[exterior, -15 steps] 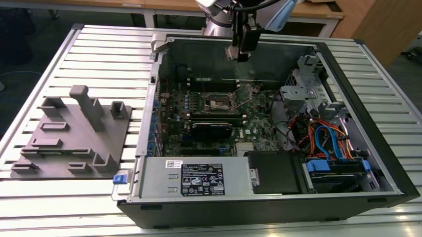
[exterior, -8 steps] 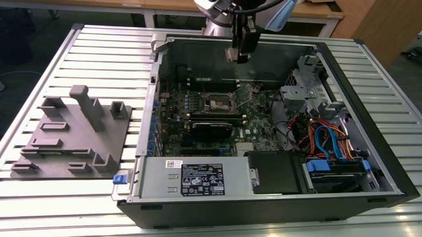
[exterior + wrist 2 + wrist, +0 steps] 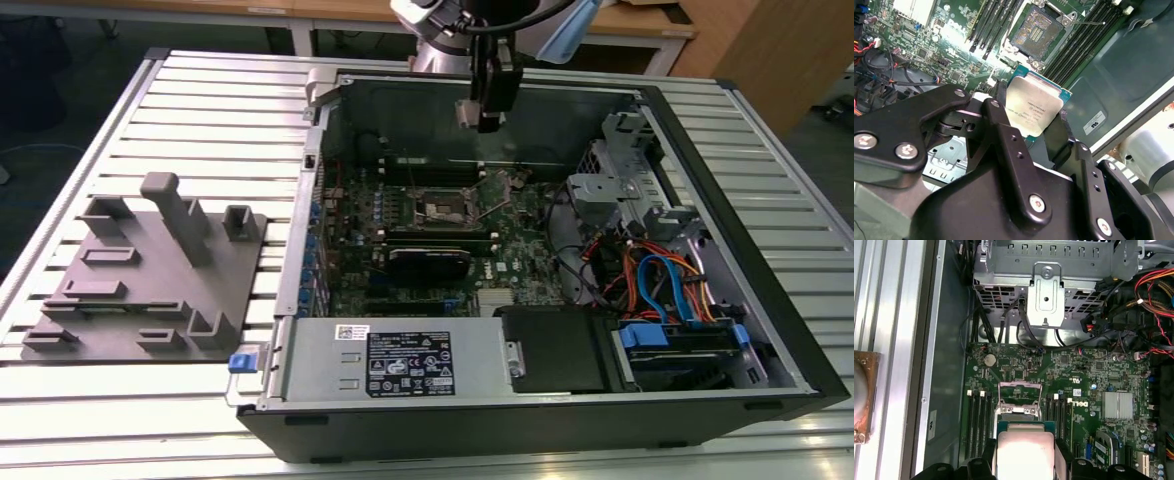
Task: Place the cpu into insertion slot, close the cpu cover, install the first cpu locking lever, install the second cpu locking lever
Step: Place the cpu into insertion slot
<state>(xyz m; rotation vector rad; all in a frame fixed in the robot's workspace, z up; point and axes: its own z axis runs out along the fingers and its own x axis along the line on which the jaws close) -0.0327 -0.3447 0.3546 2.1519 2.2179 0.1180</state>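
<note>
Black jaws, closest to the lens in the second wrist view, are clenched on the chip point(image 3: 1035, 107). They pinch it by two opposite edges, and its silvery metal top faces the camera. The chip hangs in the air above the green board point(image 3: 929, 45), near the socket point(image 3: 1036, 31) but apart from it.

The socket lies open and bare, its dark field of contacts showing. In the first wrist view the cover point(image 3: 1020, 385) stands flipped up at the socket's edge, a thin metal frame with a cut-out middle. A thin wire lever point(image 3: 1089, 22) juts out just beside the socket. Long black memory slots point(image 3: 994, 20) run along either side of it.

In the exterior view the arm point(image 3: 487, 80) hangs over the back part of the open computer case point(image 3: 747, 200). A grey labelled power box point(image 3: 400, 365) sits at the case's front edge. On the exterior view's left a grey moulded tray point(image 3: 147, 270) rests on the slatted metal counter point(image 3: 214, 100).
</note>
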